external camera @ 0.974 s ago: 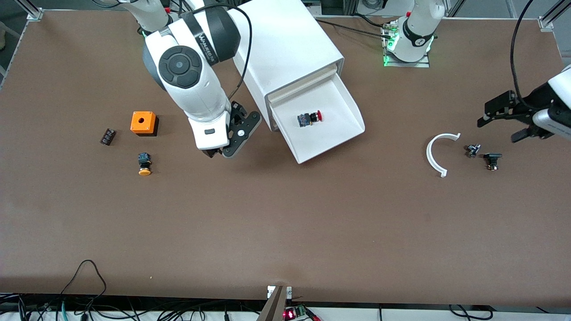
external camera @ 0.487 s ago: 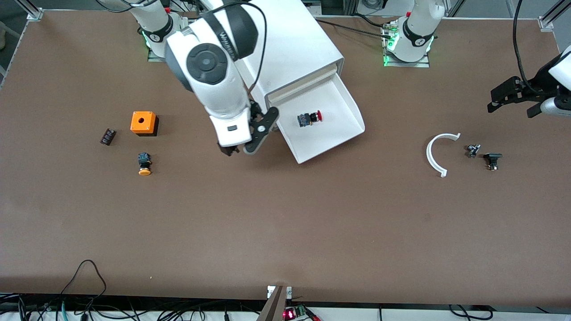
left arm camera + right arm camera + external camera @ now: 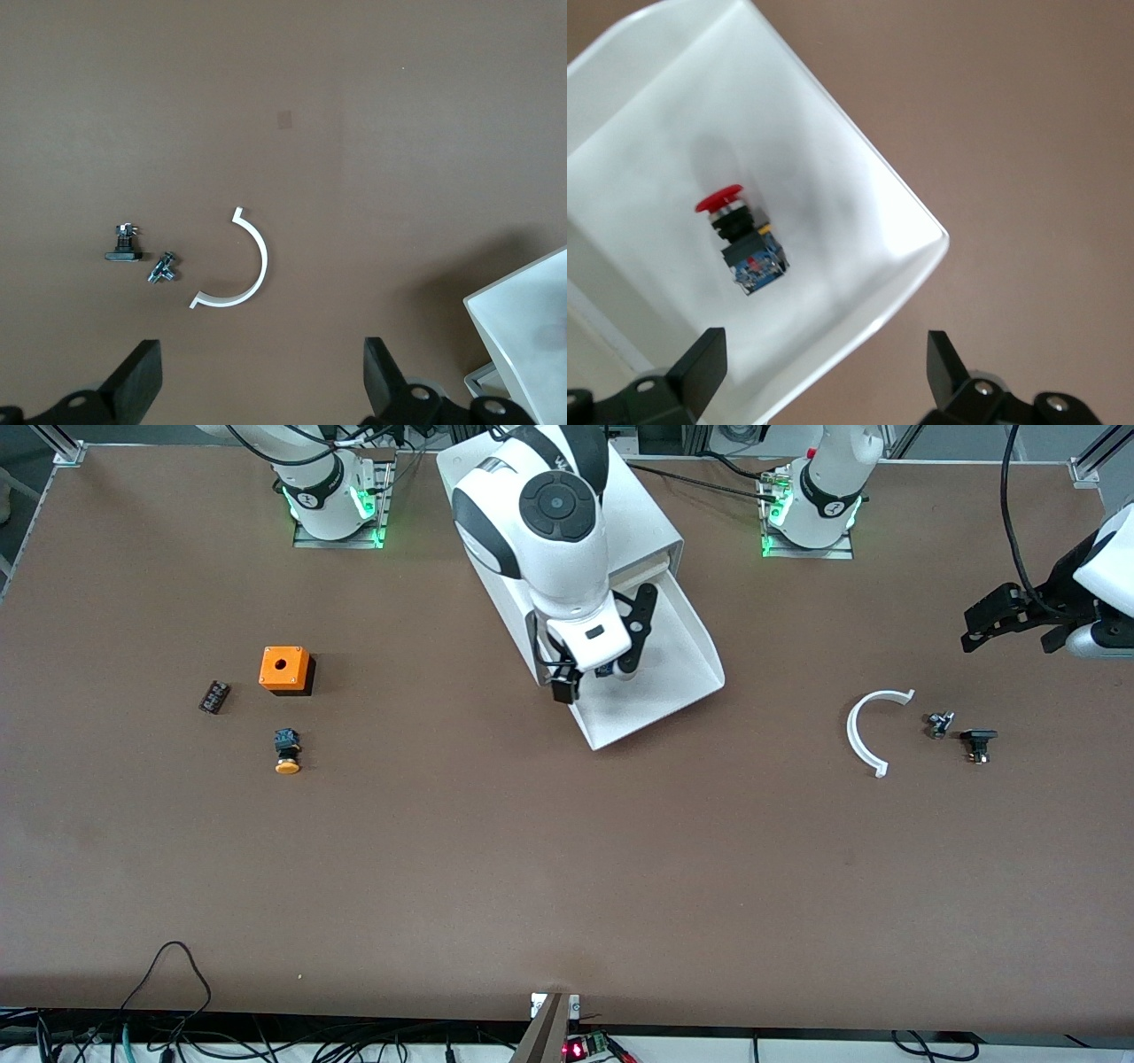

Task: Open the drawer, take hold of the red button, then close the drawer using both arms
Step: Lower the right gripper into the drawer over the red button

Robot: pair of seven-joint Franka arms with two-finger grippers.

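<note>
Spread wide, my right gripper (image 3: 595, 676) hangs over the open drawer (image 3: 687, 657), where I must drop onto the red button (image 3: 741, 237); my left gripper (image 3: 1019, 622), also spread, waits.

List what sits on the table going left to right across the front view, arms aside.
Small black part → orange box → orange-capped button → cabinet with open drawer → white curved piece → small metal part → black part.

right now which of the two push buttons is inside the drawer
The red-capped button, lying in the open drawer; the orange-capped button sits on the table.
</note>
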